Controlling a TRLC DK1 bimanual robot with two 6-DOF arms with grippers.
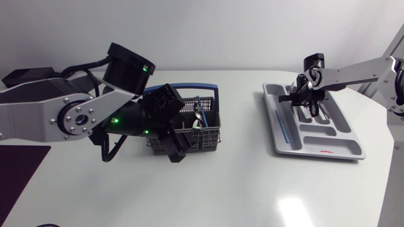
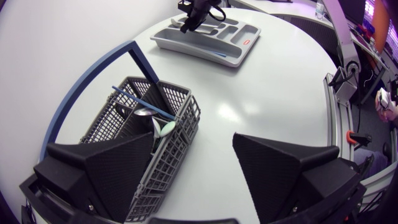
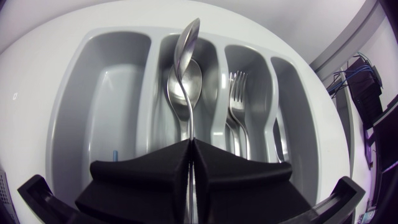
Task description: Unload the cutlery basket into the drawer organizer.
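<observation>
Spoon (image 3: 185, 46) is hanging clamped in the closed right claw (image 3: 191, 144), the organizer (image 3: 106, 93) lying just under it; lowering it level into the spoon slot before releasing is looking wisest. Left claw (image 2: 194, 140) is gaping empty beside the basket (image 2: 177, 134).

- The cutlery basket (image 1: 196, 132) is set well left of the drawer organizer (image 1: 341, 150).
- A spoon (image 3: 200, 81) and fork (image 3: 236, 93) are laid in neighbouring compartments.
- A second spoon (image 3: 188, 40) is held above the first.
</observation>
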